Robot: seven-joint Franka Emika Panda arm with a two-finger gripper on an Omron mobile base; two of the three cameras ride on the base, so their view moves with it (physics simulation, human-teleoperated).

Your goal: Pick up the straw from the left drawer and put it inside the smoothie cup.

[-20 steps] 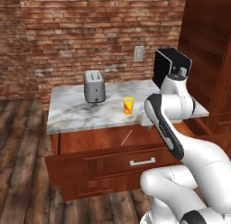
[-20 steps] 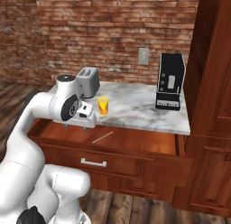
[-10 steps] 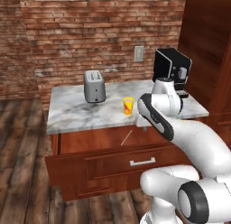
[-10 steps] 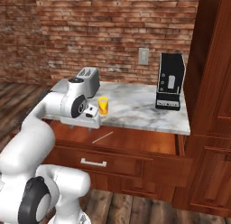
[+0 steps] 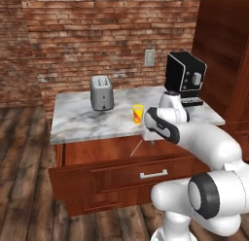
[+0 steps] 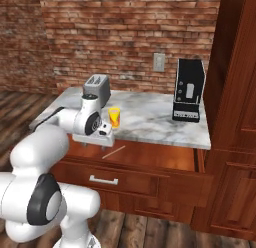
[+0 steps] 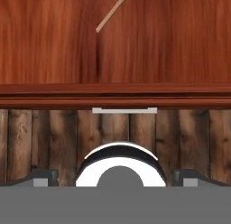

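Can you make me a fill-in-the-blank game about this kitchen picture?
1. The straw lies inside the open ____.
2. The smoothie cup on the marble counter is colored ____.
3. The wall behind the toaster is made of ____.
4. The gripper, with nothing between its fingers, is ____.

Missing words: drawer; yellow; brick; open
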